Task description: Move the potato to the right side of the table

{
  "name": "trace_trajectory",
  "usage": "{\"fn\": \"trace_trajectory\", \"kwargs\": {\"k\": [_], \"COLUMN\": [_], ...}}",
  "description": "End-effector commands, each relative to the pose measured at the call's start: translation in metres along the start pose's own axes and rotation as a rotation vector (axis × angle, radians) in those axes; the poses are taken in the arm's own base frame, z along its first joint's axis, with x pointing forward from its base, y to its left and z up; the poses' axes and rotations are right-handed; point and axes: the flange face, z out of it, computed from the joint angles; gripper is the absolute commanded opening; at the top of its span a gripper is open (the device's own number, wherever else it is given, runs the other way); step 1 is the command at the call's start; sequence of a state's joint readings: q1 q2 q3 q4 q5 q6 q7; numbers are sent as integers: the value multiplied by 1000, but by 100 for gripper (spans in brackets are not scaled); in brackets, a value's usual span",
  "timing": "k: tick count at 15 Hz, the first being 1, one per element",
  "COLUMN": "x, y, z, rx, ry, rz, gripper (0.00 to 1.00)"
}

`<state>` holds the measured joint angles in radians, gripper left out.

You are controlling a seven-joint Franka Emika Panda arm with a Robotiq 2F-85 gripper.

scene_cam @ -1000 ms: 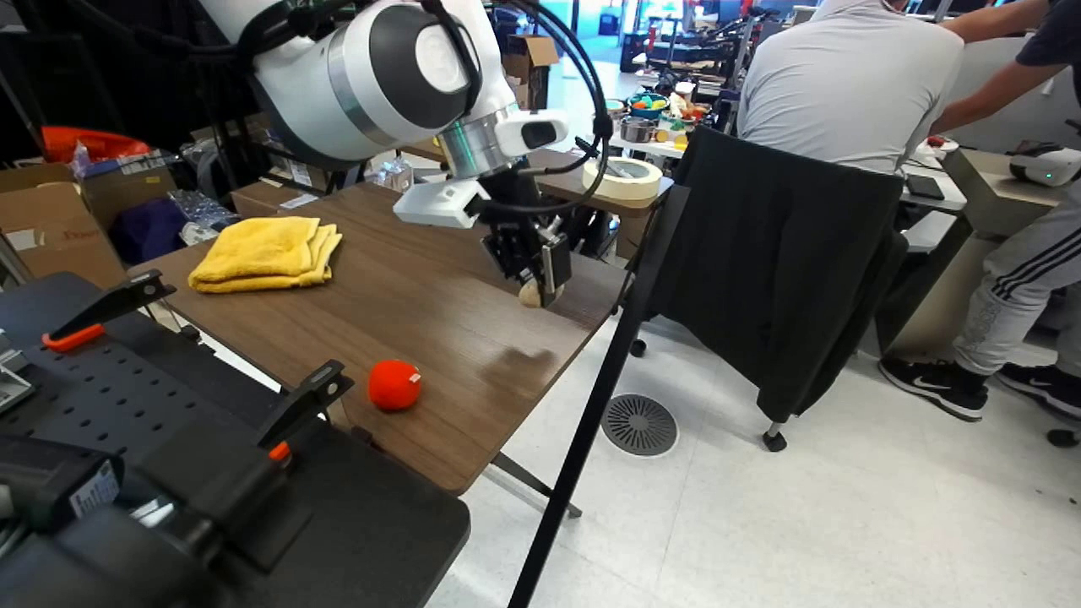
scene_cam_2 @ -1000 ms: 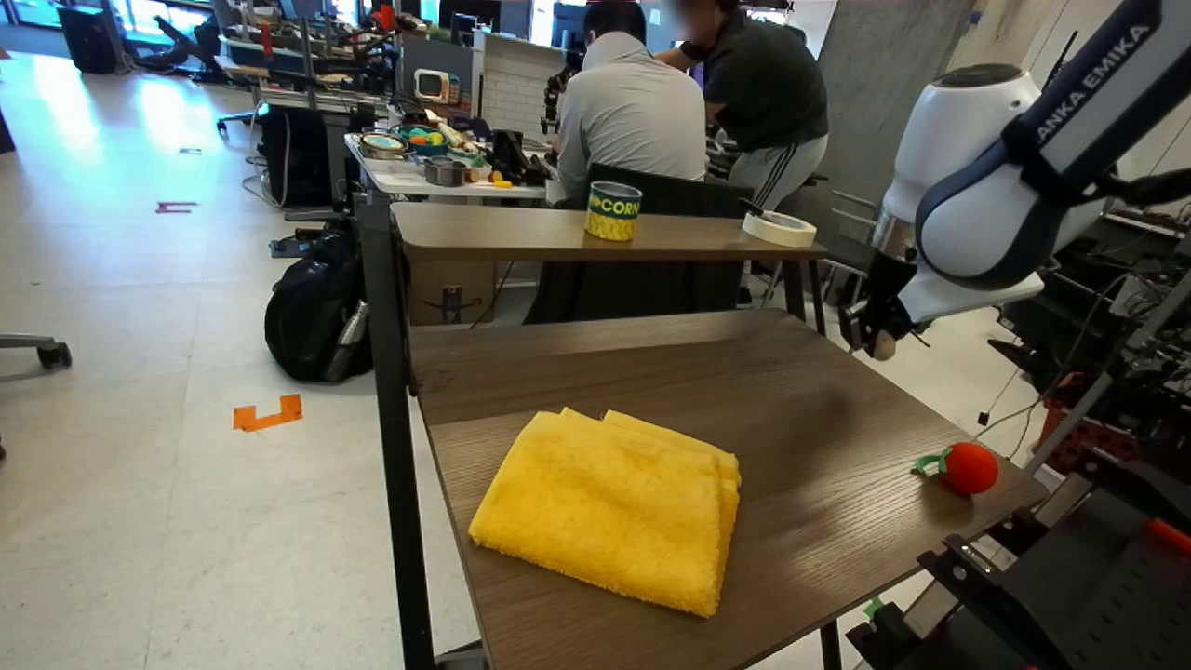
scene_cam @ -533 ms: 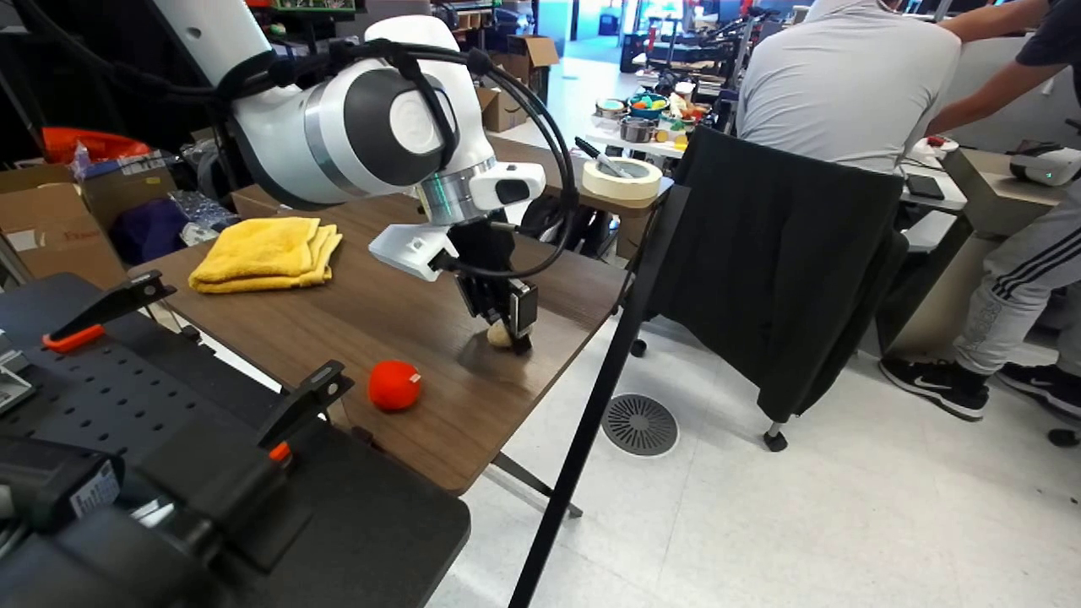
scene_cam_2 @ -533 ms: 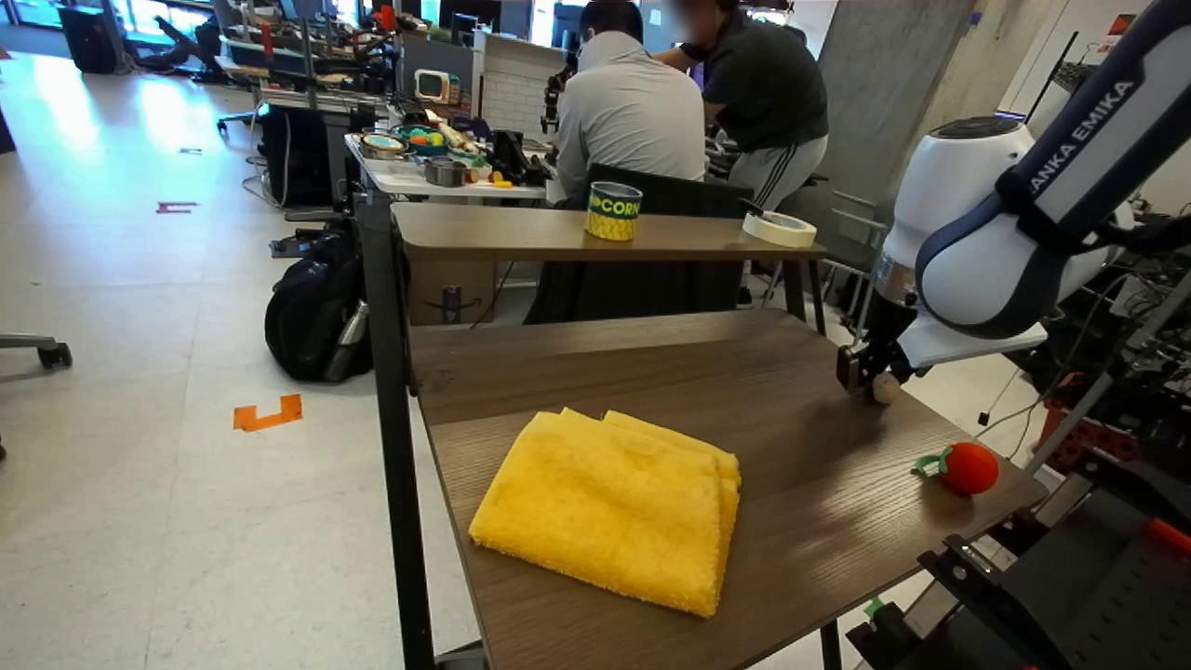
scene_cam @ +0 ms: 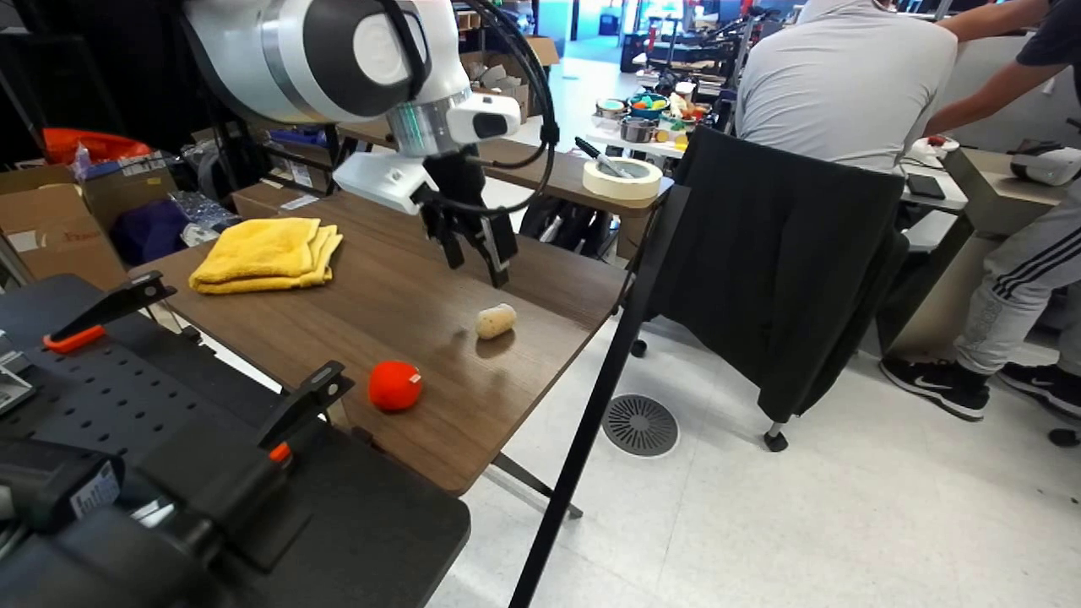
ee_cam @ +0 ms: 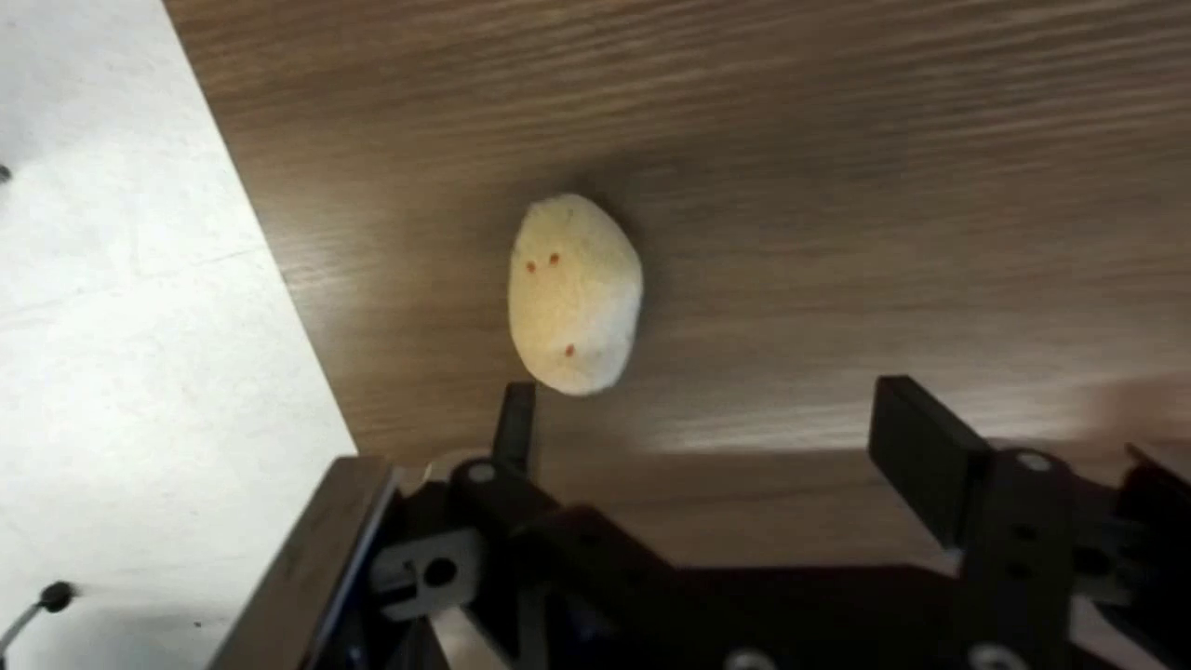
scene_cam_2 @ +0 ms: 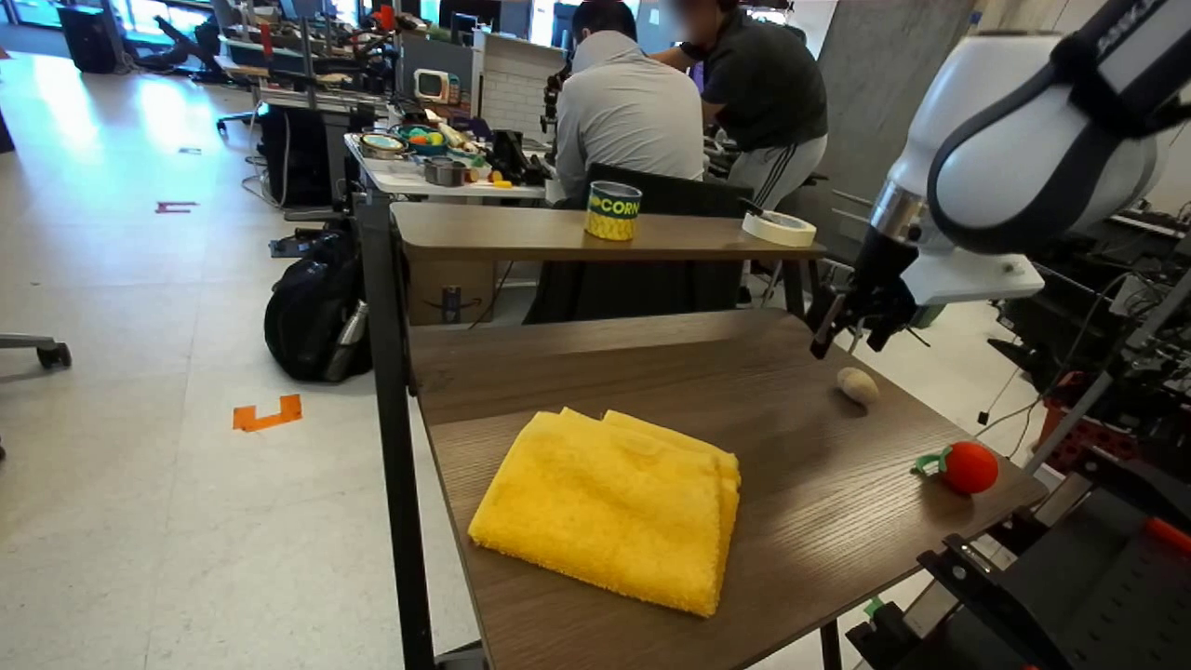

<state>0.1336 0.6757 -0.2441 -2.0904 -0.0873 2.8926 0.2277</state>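
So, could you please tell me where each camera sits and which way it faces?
An exterior view: raised behind the black perforated board, looking down across the table; arm and gripper show.
An exterior view: raised near the yellow towel, facing the corn can; arm and gripper show.
Wrist view: on the arm, looking down at the potato; gripper shows.
Both exterior views share the toy tomato.

The gripper hangs near the middle of the frame in an exterior view, jaws apart, over the brown table, where the potato lies below, apart from it; a round red object sits lower left of centre, a folded yellow cloth farther left
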Motion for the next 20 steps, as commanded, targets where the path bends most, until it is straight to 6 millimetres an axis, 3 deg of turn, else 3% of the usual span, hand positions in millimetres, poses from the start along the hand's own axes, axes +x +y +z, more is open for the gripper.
{"fn": "trace_trajectory", "kwargs": {"k": [1, 4, 6, 9, 11, 13, 15, 17, 20], "x": [-5, -15, -36, -92, -129, -163, -187, -197, -197], "y": [-33, -93, -149, -233, -273, -300, -311, -316, -322], "z": [-77, -107, -108, -90, -80, -67, -53, -46, -56], "rx": [155, 289, 377, 471, 515, 537, 507, 462, 419], "ry": [61, 73, 56, 6, -52, -117, -114, -79, 58], "rz": [-88, -176, -243, -390, -507, -627, -722, -790, -870], "gripper": [100, 100, 100, 100, 100, 100, 100, 100, 100]}}
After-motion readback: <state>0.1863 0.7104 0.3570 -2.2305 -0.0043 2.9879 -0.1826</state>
